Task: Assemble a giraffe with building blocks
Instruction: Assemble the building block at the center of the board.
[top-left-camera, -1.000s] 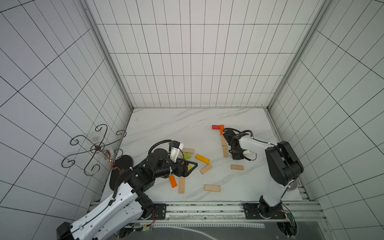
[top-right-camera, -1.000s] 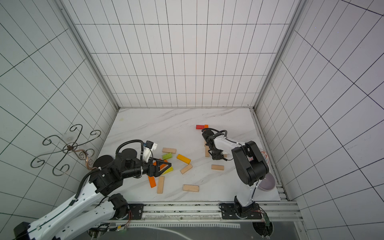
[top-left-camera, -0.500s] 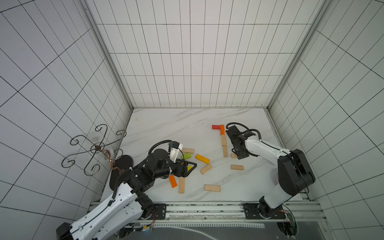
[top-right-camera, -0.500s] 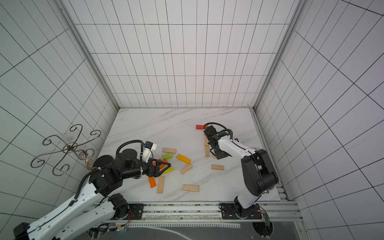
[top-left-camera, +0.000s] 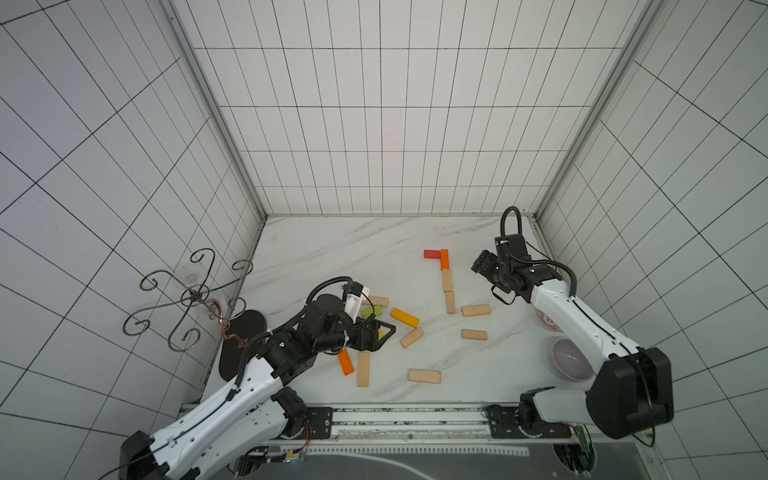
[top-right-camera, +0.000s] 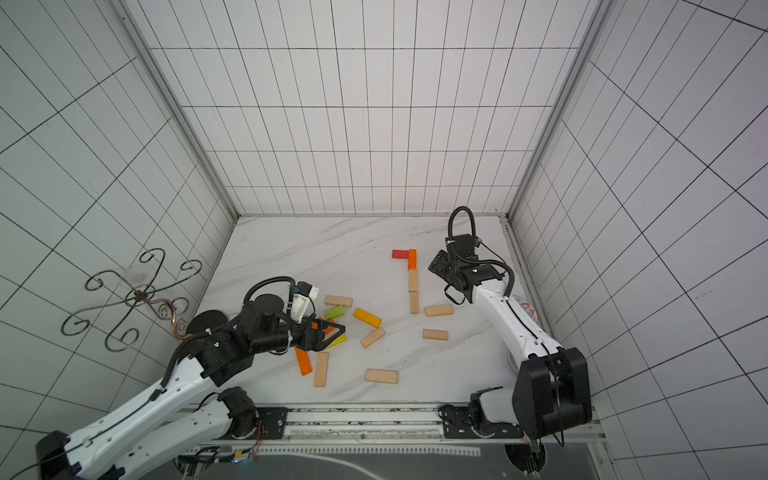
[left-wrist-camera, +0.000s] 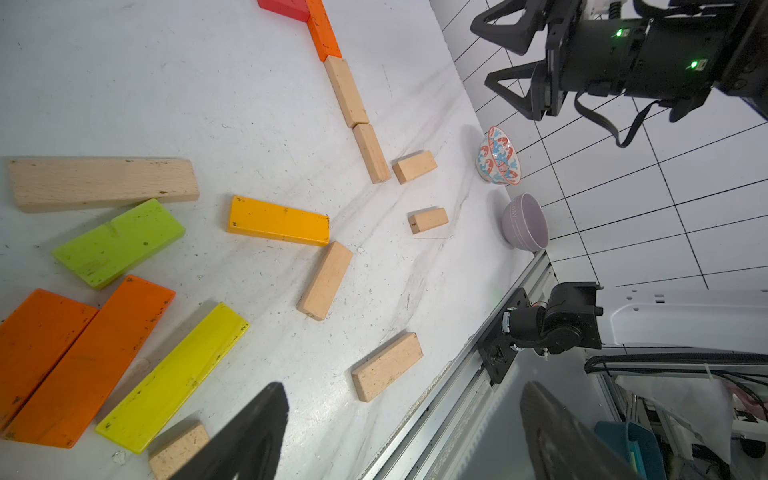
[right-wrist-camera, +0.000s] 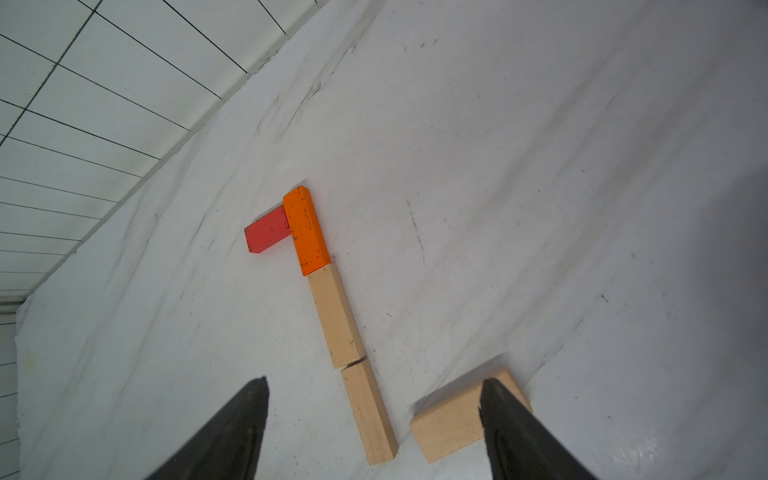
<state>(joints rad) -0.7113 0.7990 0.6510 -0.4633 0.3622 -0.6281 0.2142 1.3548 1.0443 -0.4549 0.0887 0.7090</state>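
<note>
The giraffe's flat line lies mid-table: a red block butts an orange block, followed by two wooden blocks end to end. Another wooden block lies beside the line's near end. My right gripper hangs raised to the right of the line, open and empty; its wrist view shows the fingers spread above that end. My left gripper is open and empty, raised over the loose green block, yellow block and orange blocks.
More loose wooden blocks and an amber block lie scattered across the near table. A patterned bowl and a purple bowl sit by the right wall. A metal scroll stand stands at the left edge.
My right gripper opened, let go of the wooden block at the line, and rose away to the right. The left arm has not moved.
</note>
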